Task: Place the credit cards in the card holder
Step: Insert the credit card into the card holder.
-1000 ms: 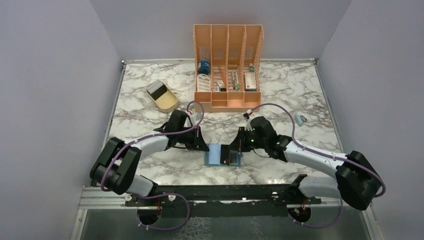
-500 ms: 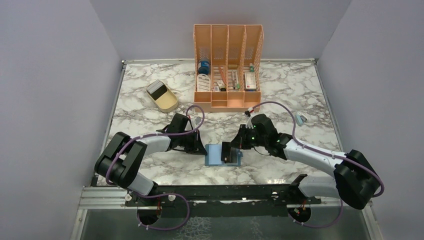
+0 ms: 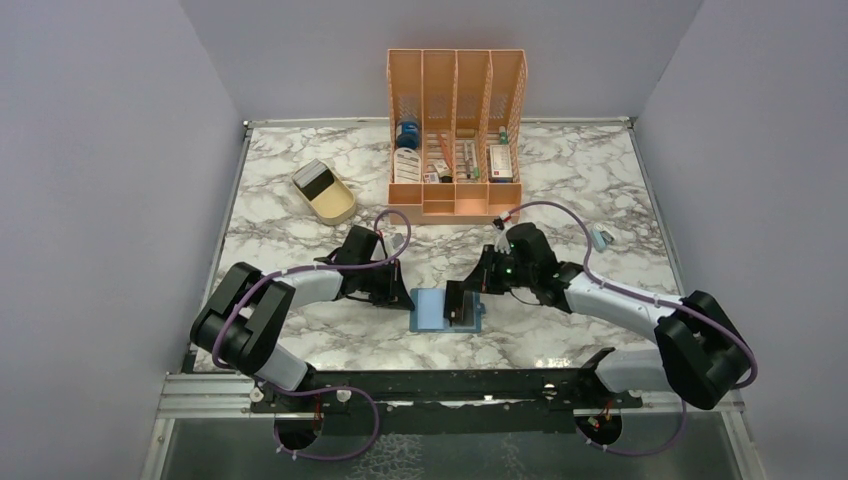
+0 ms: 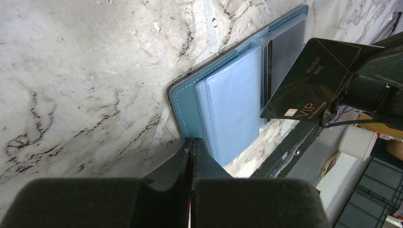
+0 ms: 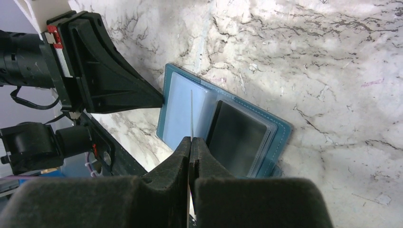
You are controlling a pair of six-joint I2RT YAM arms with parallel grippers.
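The teal-blue card holder (image 3: 430, 312) lies open on the marble near the front edge. It also shows in the left wrist view (image 4: 233, 102) and the right wrist view (image 5: 178, 109). Its clear pocket holds a dark card (image 5: 237, 135). My right gripper (image 3: 464, 298) is shut on a black credit card (image 4: 311, 76) marked VIP and holds it on edge just above the open holder; in the right wrist view the card (image 5: 191, 114) is seen edge-on. My left gripper (image 3: 404, 297) is shut, its tips (image 4: 192, 141) resting at the holder's left edge.
An orange slotted organiser (image 3: 455, 130) with bottles and boxes stands at the back. A shallow beige tray (image 3: 330, 200) with a dark card (image 3: 318, 180) in it sits at the back left. A small teal object (image 3: 601, 238) lies at the right.
My left arm has come down a little, its tips staying at the holder's edge. My right gripper, with the card, has shifted slightly over the holder.
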